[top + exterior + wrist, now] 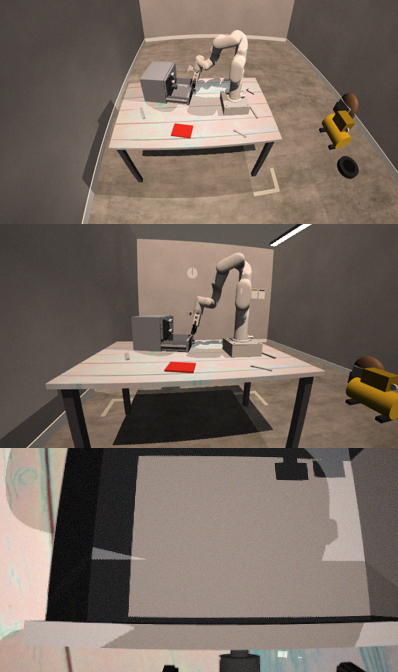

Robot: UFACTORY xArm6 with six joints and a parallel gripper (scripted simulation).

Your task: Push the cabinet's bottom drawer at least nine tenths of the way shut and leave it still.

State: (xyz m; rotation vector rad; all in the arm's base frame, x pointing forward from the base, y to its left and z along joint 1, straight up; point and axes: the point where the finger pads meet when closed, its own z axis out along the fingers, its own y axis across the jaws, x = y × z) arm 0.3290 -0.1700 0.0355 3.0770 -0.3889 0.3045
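The grey cabinet point(157, 82) stands at the table's back left; it also shows in the exterior view point(151, 332). Its bottom drawer point(179, 93) point(176, 342) is pulled far out toward the arm's base. My gripper point(194, 82) point(193, 330) is open and empty. It points down just above the drawer's front panel point(190, 94). The wrist view looks straight down into the empty drawer point(240, 538). The front panel point(200, 633) and its round handle point(239, 660) sit at the bottom edge there. My fingertips just show on either side of the handle.
A flat red square point(182, 130) lies near the table's front. The arm's base block point(234, 105) stands to the right of the drawer. Small grey bars point(142, 112) point(240, 133) lie on the table. A yellow machine point(338, 126) and a tyre point(347, 166) sit on the floor.
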